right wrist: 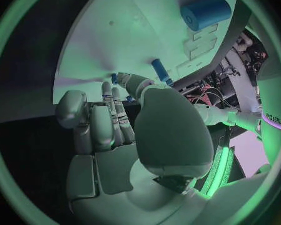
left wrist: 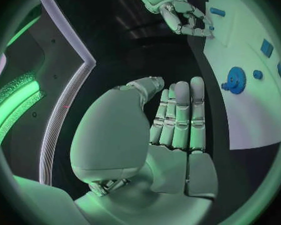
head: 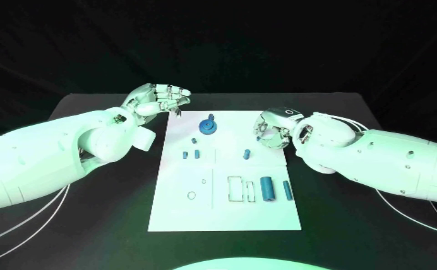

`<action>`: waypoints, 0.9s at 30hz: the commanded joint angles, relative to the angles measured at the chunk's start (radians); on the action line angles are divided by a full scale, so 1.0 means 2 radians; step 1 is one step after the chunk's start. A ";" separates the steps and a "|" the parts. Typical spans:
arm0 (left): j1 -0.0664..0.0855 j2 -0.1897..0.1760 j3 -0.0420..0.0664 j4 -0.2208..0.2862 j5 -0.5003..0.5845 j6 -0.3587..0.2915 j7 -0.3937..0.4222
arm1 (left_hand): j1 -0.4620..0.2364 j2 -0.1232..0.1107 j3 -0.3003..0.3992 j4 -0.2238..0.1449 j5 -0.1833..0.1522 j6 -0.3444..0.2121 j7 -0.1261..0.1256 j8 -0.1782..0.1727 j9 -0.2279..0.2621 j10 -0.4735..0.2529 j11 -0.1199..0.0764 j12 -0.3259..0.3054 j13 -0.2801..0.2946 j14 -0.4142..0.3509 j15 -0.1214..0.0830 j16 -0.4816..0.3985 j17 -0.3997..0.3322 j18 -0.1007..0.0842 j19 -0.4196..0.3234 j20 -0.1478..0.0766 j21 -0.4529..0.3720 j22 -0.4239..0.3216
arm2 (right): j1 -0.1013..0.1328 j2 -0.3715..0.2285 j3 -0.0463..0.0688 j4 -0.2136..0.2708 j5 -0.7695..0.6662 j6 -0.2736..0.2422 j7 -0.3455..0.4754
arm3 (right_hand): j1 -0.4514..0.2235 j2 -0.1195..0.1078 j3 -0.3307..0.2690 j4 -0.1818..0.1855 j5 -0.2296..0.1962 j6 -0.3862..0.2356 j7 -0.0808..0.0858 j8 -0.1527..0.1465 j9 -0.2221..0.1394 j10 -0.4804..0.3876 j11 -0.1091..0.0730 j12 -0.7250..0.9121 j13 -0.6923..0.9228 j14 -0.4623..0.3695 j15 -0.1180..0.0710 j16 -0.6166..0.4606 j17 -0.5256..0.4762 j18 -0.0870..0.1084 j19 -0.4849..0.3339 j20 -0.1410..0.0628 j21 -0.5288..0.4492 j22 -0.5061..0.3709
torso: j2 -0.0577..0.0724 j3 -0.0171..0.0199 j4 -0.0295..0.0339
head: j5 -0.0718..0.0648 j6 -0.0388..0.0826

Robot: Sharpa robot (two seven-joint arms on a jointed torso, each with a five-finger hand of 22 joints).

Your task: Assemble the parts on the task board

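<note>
Both hands hover over the table. On the robot's left, the left hand [head: 160, 100] hangs just off the far left corner of the white board [head: 177, 207], over the black table [head: 100, 103]; its fingers [left wrist: 181, 116] lie straight and side by side, with the thumb drawn in near them, and nothing is in its hold. Across from it, the right hand [head: 273, 128] is above the board's right edge, its fingers [right wrist: 115, 117] curled loosely downward — a small blue part is between their tips, and I cannot tell whether the tips touch the board.

Between the two hands, near the board's far edge, stands a blue gear [head: 208, 126]. Nearer the robot, two small blue pegs [head: 191, 154] lie side by side on the board's left half, with another tiny piece [head: 195, 139] just beyond them, and a short blue pin [head: 247, 154] lies just beside the right hand. Closer still, toward the right edge, a thick blue cylinder [head: 267, 188] and a thinner blue rod [head: 287, 190] lie next to each other — beside some outlined slots [head: 235, 188] in the board.
</note>
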 commanded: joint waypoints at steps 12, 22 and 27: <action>0.000 -0.001 0.001 0.002 0.011 0.013 0.007 | 0.000 0.005 -0.004 0.000 0.000 -0.001 0.002 -0.001 -0.001 -0.005 0.000 -0.001 -0.001 -0.004 0.001 -0.002 -0.001 0.003 -0.004 0.000 -0.003 -0.001 | -0.006 0.007 -0.001 -0.003 -0.013 0.025 -0.006 | 0.003 0.011 0.012 -0.001 -0.003 0.018 -0.006 0.013 0.008 0.026 -0.008 0.011 0.004 0.024 -0.005 0.021 0.012 -0.013 0.011 -0.002 0.024 0.021 | 0.000 0.0004 -0.0007 | 0.001 -0.002; 0.000 -0.001 0.001 0.002 0.011 0.014 0.005 | 0.000 0.005 -0.005 0.000 0.000 -0.001 0.002 -0.001 -0.001 -0.005 0.000 -0.001 -0.001 -0.005 0.001 -0.003 -0.001 0.003 -0.004 0.001 -0.004 -0.001 | -0.008 0.009 -0.001 -0.003 -0.030 0.030 -0.021 | 0.017 0.029 0.032 -0.018 -0.002 0.039 -0.015 0.032 0.023 0.055 -0.019 0.021 0.013 0.022 -0.015 0.033 0.016 -0.017 0.018 -0.008 0.047 0.042 | 0.000 0.0005 -0.0006 | 0.000 -0.002; 0.000 0.000 0.001 0.002 0.011 0.014 0.004 | 0.000 0.005 -0.005 0.000 0.000 -0.001 0.002 -0.001 -0.001 -0.005 0.000 -0.001 -0.001 -0.005 0.001 -0.003 -0.001 0.003 -0.004 0.001 -0.004 -0.002 | -0.010 0.011 -0.001 -0.003 -0.040 0.024 -0.029 | 0.020 0.033 0.042 -0.026 -0.002 0.040 -0.015 0.037 0.027 0.061 -0.020 0.021 0.016 0.022 -0.017 0.036 0.016 -0.018 0.019 -0.010 0.053 0.048 | 0.000 0.0003 -0.0005 | -0.001 -0.002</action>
